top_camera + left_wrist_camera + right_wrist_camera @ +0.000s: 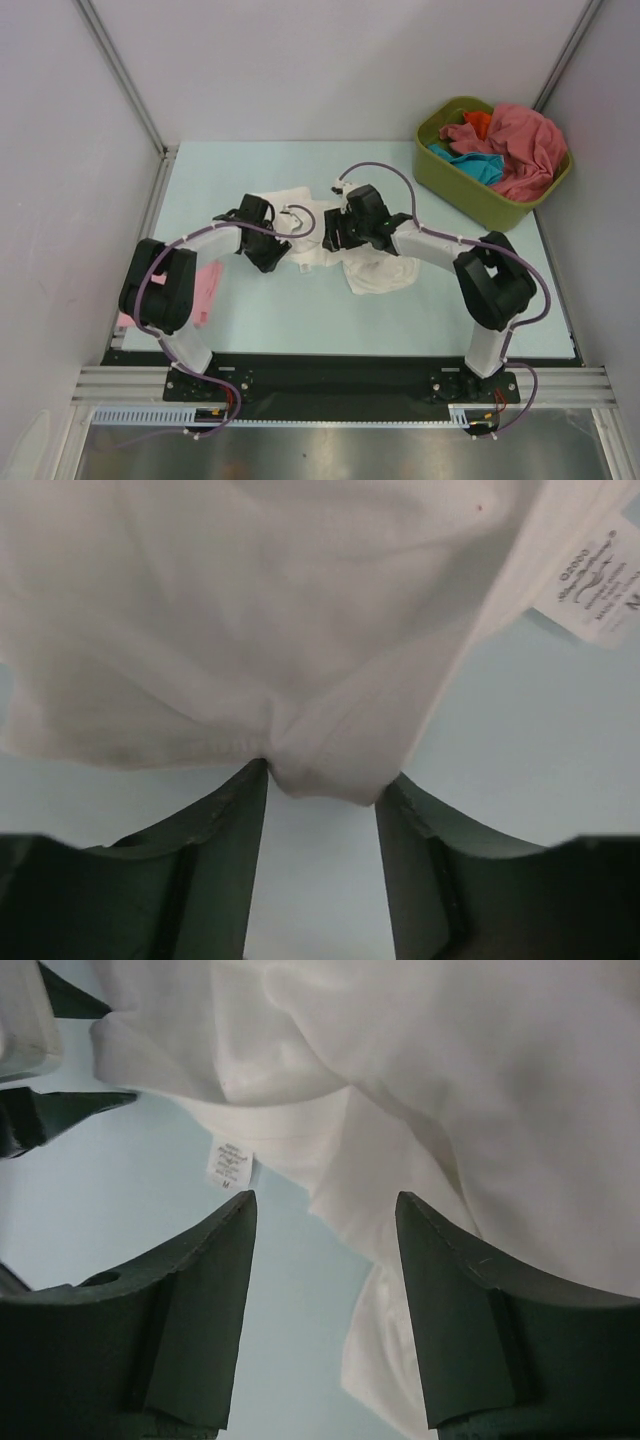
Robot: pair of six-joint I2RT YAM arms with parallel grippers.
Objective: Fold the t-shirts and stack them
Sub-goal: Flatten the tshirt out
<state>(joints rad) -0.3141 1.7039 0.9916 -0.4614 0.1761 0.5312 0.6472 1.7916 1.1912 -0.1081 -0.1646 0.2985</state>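
Dark-green fingers (210, 880) of the left gripper (322, 780) stand apart, with a bunched fold of the large white cloth t-shirt (250, 610) sitting between their tips. The right gripper (325, 1200) is spread wide with nothing between its fingers. The same shirt drapes past its right finger, and a small sewn-in label (228, 1165) hangs just ahead. Both arms meet over the crumpled shirt in the middle of the pale blue tabletop (300, 320). A light pink t-shirt (208, 290) lies beside the left arm. Well apart, far right, an olive-green plastic tub (470, 195) holds a rose-red tee (520, 150), a teal tee (470, 165) and an orange tee (478, 122).
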